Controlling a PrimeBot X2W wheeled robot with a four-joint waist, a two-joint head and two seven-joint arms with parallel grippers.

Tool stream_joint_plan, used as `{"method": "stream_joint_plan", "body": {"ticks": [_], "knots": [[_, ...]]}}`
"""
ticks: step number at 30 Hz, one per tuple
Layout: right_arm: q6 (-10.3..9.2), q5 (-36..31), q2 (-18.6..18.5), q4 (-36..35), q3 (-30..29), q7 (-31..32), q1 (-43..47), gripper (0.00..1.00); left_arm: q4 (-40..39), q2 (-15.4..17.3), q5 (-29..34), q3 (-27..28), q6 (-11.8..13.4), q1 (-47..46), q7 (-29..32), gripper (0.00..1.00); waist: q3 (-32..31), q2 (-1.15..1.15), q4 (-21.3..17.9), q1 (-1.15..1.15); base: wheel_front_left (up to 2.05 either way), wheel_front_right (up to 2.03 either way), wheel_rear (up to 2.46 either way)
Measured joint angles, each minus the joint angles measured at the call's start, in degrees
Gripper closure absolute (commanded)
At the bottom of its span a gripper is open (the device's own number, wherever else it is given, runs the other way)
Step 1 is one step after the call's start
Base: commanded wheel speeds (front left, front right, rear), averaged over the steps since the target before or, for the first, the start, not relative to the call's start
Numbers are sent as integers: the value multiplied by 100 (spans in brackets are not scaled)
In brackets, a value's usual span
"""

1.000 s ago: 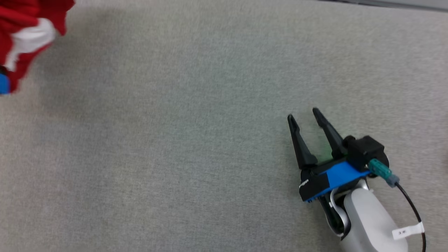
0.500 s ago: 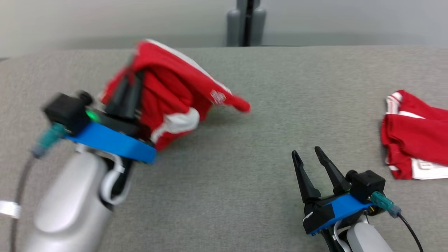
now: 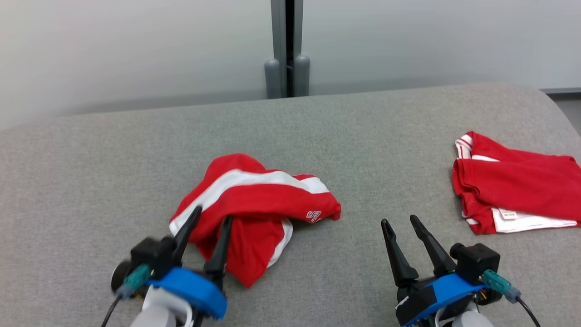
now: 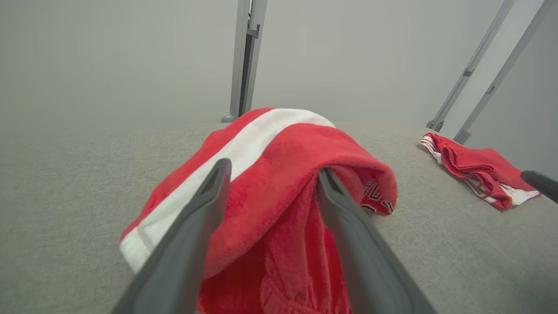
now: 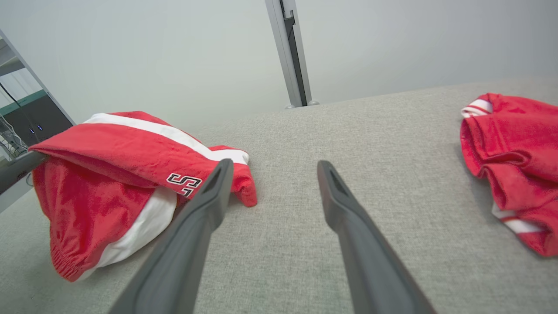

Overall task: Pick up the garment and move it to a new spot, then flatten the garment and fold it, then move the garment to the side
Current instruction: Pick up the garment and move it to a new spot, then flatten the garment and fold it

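The garment (image 3: 254, 197) is a crumpled pair of red shorts with white stripes, lying in a heap on the grey padded table (image 3: 113, 172) left of centre. My left gripper (image 3: 212, 215) is open at the heap's near left edge, and its fingers overlap the cloth. In the left wrist view the garment (image 4: 283, 148) bulges between and behind the spread fingers of the left gripper (image 4: 273, 171), with a fold resting over the right fingertip (image 4: 327, 176). My right gripper (image 3: 399, 221) is open and empty over bare table, right of the garment (image 5: 130, 157).
A second red and white garment (image 3: 513, 190) lies folded near the table's right edge, also seen in the right wrist view (image 5: 510, 144). A grey post (image 3: 287, 45) stands against the pale wall behind the table's far edge.
The head camera has swung, so the whole picture shifted. My left gripper held the garment up, shut on it; now its jaws are apart and the garment lies on the table.
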Motion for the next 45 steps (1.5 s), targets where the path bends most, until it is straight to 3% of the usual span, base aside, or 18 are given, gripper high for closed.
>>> {"method": "stream_joint_plan", "body": {"ticks": [6, 12, 18, 27, 33, 45], "knots": [[0, 41, 0, 52, -97, 0, 170, 0, 212, -111, 172, 601, 0, 802, -1, 0, -284, 0, 129, 0, 0, 0, 0], [0, 58, 1, 82, -244, 0, 369, 0, 78, -389, 453, 1558, 0, 1447, -1, 0, -570, 0, 221, 0, 0, 0, 0], [0, 53, -1, 146, -333, 0, 533, 0, -120, -587, 676, 2012, 0, 1769, -1, 0, -680, 0, 260, 0, 0, 0, 0], [0, -69, 1, 413, -324, 1, 459, 0, -177, -692, 745, 1815, 1, 1778, -1, 0, -577, 0, 381, 1, 0, 0, 0], [0, 169, -3, 921, -345, 0, -380, 0, -249, -604, 601, 1490, 0, 1612, -1, 0, -328, 0, 651, 1, 0, 0, 0], [0, 520, 0, 3041, -193, 1, -2110, 0, -260, -166, 181, 1165, 1, 1160, -1, 0, 406, 0, 1407, 2, 0, 0, 0]]}}
